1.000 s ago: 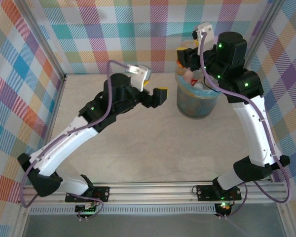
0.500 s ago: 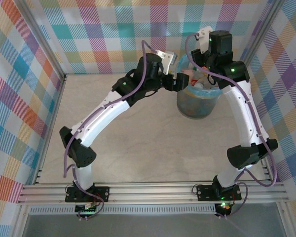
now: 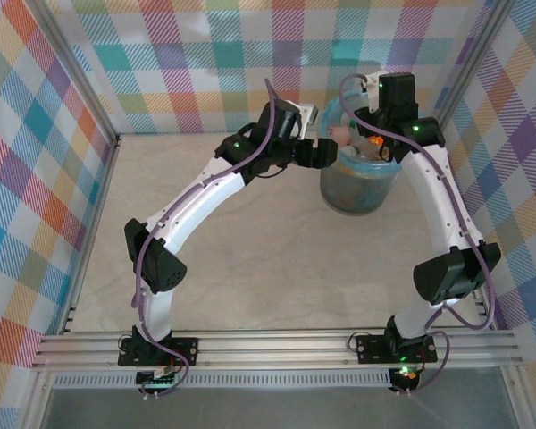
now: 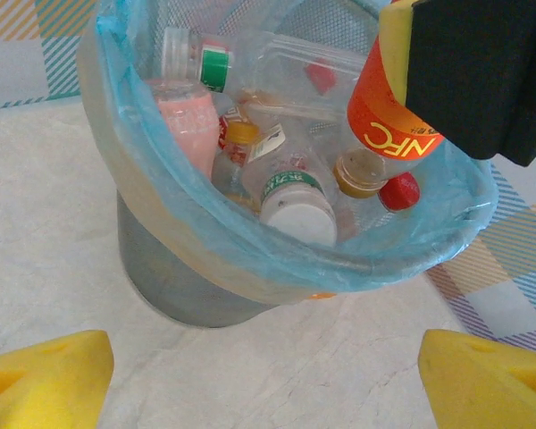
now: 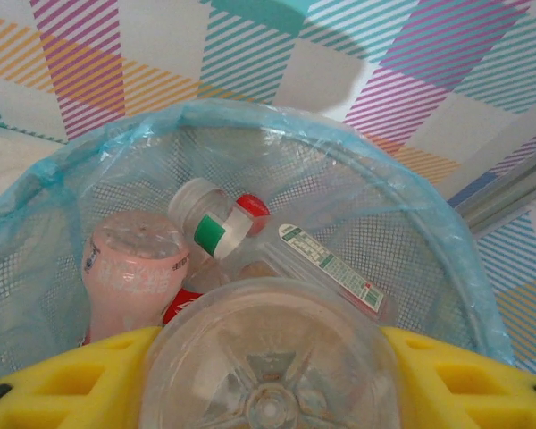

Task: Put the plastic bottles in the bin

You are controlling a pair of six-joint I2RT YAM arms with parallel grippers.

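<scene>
The bin (image 3: 357, 192), a grey mesh bucket lined with a light blue bag, stands at the back right. Several plastic bottles lie inside, among them a pink one (image 4: 189, 125), a white-capped one (image 4: 297, 210) and a clear one with a green and red label (image 5: 216, 225). Above the bin's mouth my right gripper (image 3: 371, 136) is shut on a clear bottle with an orange-red label (image 4: 389, 107). Its base (image 5: 268, 357) sits between the yellow fingers (image 5: 62, 380). My left gripper (image 4: 268, 384) is open and holds nothing, just outside the bin's left wall (image 4: 170, 281).
Checked cloth walls (image 3: 205, 54) close in the pale table (image 3: 250, 268) at the back and sides. The back wall stands close behind the bin. An aluminium rail (image 3: 268, 344) runs along the near edge by both arm bases.
My left arm has stretched out to the right, bringing its open gripper up to the bin's left side. My right gripper has moved across and down over the bin, still holding the bottle.
</scene>
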